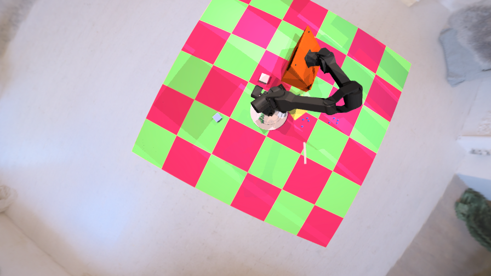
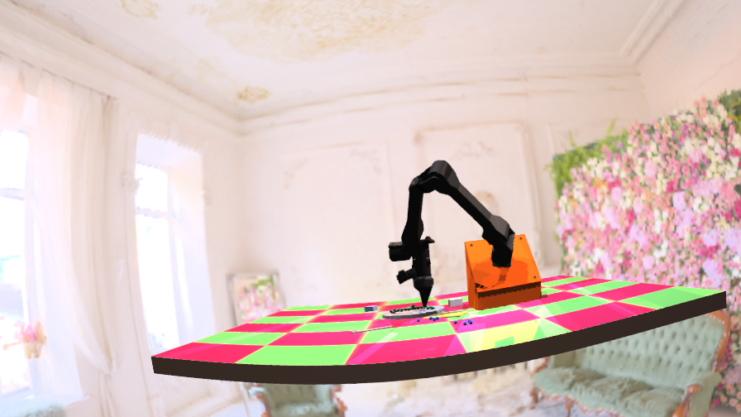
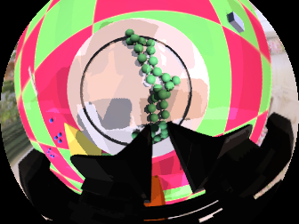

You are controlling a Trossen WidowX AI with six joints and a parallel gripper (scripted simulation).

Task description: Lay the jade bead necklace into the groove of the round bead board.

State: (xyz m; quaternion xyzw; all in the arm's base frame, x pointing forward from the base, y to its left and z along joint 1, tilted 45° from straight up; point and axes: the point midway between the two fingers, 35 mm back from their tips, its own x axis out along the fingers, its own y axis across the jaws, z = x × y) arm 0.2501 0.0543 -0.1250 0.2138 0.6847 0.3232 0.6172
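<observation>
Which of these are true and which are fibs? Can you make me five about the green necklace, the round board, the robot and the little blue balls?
1. The jade bead necklace is on the round bead board. True.

2. The necklace fills the groove all the way round. False: much of it runs across the middle.

3. The gripper is wide open. False: it is shut on the necklace.

4. The arm is mounted on an orange block. True.

5. The tiny blue balls are on the board. False: they lie beside it on the checkered table.
</observation>
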